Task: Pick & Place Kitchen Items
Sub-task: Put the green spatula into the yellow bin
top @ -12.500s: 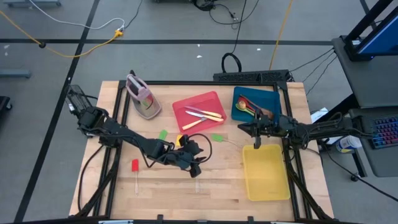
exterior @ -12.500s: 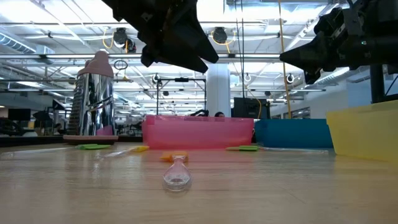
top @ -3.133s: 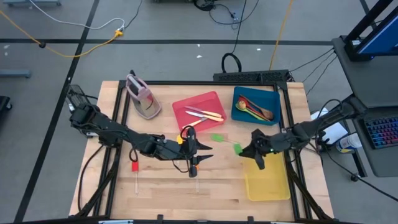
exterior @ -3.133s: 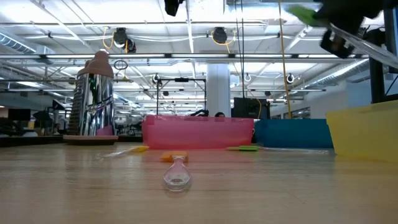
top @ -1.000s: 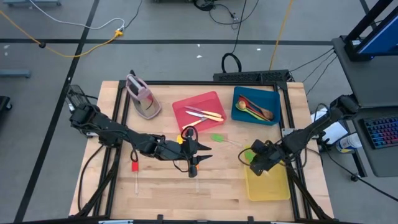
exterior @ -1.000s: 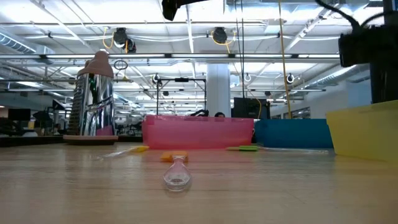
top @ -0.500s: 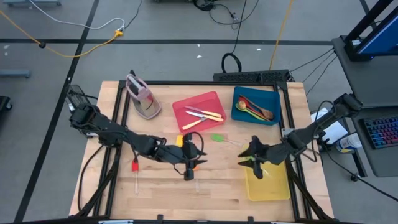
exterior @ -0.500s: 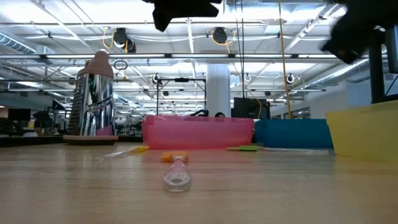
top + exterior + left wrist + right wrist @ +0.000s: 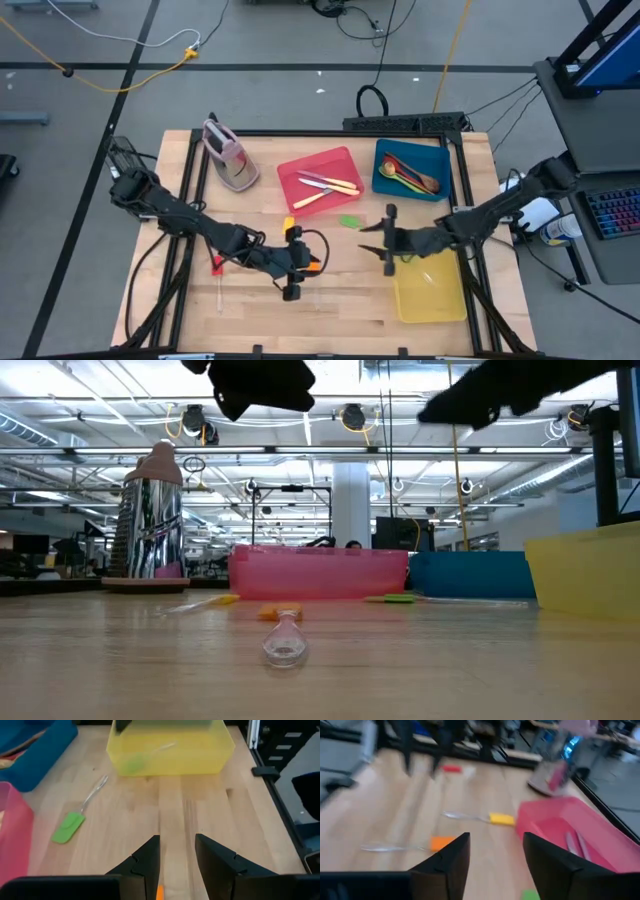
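A wooden table seen from above, with a red tray near its middle as the landmark. Cream-handled knives lie inside that tray. Beside it sits a blue tray holding spoons. In front of the blue tray, a yellow tray contains a green-headed clear-handled utensil. A green spatula lies just in front of the red tray. Nearby rest yellow-headed, orange-headed and red-headed utensils. The left gripper hovers over the orange one, jaws parted, empty. The right gripper hangs beside the yellow tray, jaws wide, empty.
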